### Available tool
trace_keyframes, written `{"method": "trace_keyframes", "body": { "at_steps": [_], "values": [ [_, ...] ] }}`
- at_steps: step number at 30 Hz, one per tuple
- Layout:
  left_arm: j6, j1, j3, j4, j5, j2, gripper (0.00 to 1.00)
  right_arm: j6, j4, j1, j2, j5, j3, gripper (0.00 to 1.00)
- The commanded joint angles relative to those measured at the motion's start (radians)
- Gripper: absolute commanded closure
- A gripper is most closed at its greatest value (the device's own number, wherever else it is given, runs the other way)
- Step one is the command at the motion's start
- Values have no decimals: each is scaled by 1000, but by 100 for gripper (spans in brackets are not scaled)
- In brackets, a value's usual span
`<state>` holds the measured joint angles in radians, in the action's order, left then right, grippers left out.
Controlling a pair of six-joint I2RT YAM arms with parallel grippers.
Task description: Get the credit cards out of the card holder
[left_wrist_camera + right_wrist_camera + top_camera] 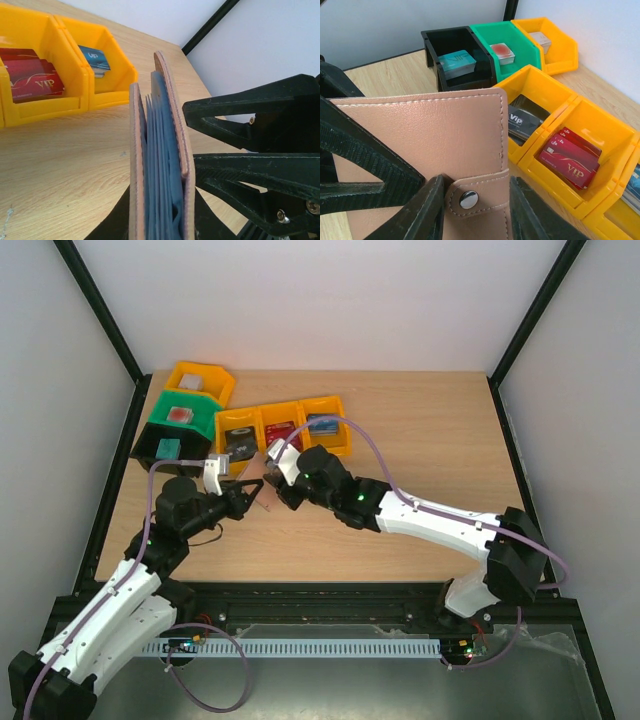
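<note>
– Tan leather card holder, likely light and floppy, upright over the table, pinched by the left gripper.
– Right gripper jaws stand apart, straddling its snap tab. I'd grip there.

Card holder: tan-pink outside, pale stitching along the edges, silver snap, grey-blue lining.
Bins: row of yellow bins, black bin, green bin, one separate yellow bin.
Cards: red cards with gold "VIP" lettering; black card with white "VIP"; teal card; blue card.
Table: light wood grain.
</note>
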<state>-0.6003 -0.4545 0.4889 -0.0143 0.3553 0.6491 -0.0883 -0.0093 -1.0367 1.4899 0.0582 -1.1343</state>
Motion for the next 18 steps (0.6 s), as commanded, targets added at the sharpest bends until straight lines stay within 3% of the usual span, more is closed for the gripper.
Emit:
{"method": "trace_keyframes", "body": {
  "at_steps": [1,13,15,18],
  "values": [
    [-10,-6,12,79,51,-16,98,-13,-24,-1,32,-80,-21,67],
    [-7,-6,10,88,54,-25,98,-9,-77,-1,70,-189,-37,88],
    [-6,-6,10,88,57,-26,98,-6,-78,-1,72,-216,-37,97],
    [-3,-5,10,84,60,-27,98,3,-70,-2,65,-275,-30,98]
  ]
}}
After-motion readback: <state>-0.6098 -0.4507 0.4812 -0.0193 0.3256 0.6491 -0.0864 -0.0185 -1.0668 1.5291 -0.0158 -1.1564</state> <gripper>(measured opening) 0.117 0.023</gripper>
